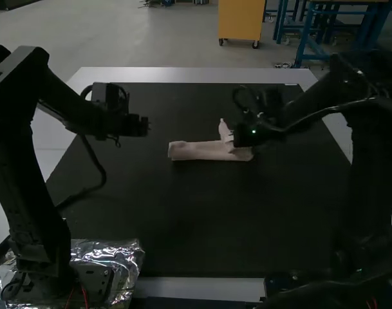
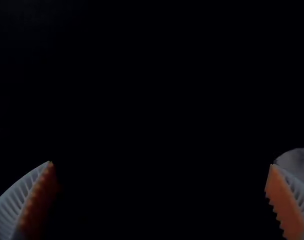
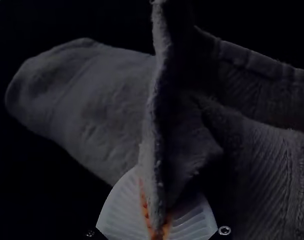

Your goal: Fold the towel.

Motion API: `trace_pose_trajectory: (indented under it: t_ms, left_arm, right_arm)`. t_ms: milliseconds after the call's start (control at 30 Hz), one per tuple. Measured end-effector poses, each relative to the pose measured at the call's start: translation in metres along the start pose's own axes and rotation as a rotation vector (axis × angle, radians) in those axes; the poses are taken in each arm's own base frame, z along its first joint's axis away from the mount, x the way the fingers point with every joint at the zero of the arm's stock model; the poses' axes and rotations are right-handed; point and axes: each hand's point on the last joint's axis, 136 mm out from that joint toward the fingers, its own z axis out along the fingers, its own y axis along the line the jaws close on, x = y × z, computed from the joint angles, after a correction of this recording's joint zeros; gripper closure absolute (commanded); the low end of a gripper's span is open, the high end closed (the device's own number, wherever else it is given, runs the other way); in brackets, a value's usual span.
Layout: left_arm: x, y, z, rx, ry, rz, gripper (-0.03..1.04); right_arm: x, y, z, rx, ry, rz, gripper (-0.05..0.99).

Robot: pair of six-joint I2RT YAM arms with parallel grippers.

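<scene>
Though vague in high view, wrist-view right fingers (image 3: 122,207) tight around towel (image 3: 87,100), left fingers (image 2: 287,207) apart.

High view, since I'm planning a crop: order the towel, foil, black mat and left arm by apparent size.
Largest to smallest:
1. Black mat
2. Left arm
3. Foil, partly covered
4. Towel

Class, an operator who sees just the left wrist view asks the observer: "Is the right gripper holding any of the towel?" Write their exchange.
Observer: Yes, the right gripper is shut on an upraised edge of the towel.
Operator: Where is the left gripper?
Observer: In the high view, the left gripper is to the left of the towel.
Operator: How does the towel's main part lie?
Observer: As a narrow strip running crosswise on the table.
</scene>
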Motion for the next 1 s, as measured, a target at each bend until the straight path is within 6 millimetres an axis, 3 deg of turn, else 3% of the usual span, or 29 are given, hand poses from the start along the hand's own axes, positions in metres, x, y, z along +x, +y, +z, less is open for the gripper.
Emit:
trace_pose_trajectory:
  t_ms: [233, 633, 1000]
  left_arm:
    - [0.007, 0.004, -0.005, -0.021, -0.019, -0.001, 0.04]
    - [-0.003, 0.021, -0.013, -0.058, -0.055, -0.017, 0.04]
    - [-0.001, 0.023, -0.013, -0.063, -0.051, -0.02, 0.04]
  right_arm:
    - [-0.015, 0.021, 0.025, -0.043, -0.014, -0.036, 0.96]
    - [-0.015, 0.053, 0.067, -0.1, 0.013, -0.066, 0.96]
    - [-0.032, 0.087, 0.084, -0.147, -0.011, -0.077, 0.95]
